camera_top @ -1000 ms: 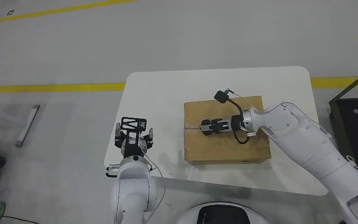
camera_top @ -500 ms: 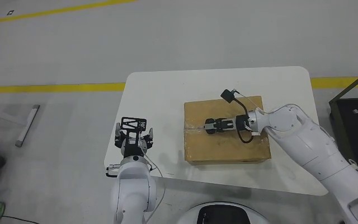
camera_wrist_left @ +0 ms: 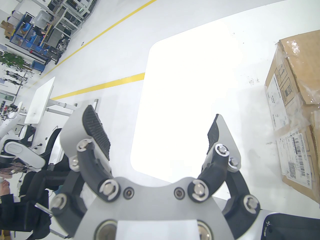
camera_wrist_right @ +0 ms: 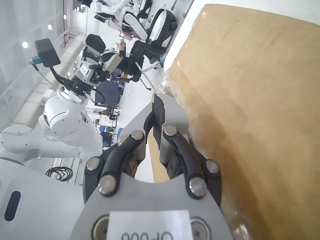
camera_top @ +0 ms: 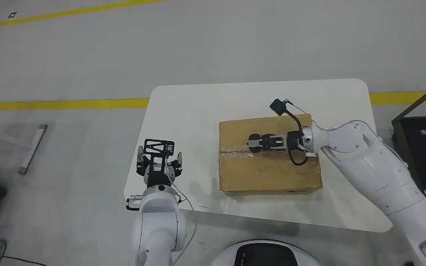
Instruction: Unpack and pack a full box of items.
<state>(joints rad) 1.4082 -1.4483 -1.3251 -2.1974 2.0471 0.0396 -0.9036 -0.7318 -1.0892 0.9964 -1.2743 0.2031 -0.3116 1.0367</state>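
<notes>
A closed brown cardboard box [camera_top: 266,174] sits on the right half of the white table [camera_top: 193,113], with clear tape along its top seam. My right gripper [camera_top: 251,141] lies low over the box top near the seam, pointing toward the box's left edge. In the right wrist view its fingers [camera_wrist_right: 156,106] are shut, pads together, beside the cardboard box [camera_wrist_right: 250,88]. My left gripper [camera_top: 159,163] hovers at the table's front left edge, open. Nothing sits between its pads [camera_wrist_left: 153,116], and the box's labelled side [camera_wrist_left: 292,88] stands well apart from it.
A dark bin [camera_top: 409,133] stands on the floor past the table's right edge. Bare white tabletop [camera_wrist_left: 187,76] stretches between the left gripper and the box. A yellow line [camera_top: 73,104] runs across the floor.
My right gripper has slid a little to the right and toward the far side across the box top, staying shut. The left arm has not moved.
</notes>
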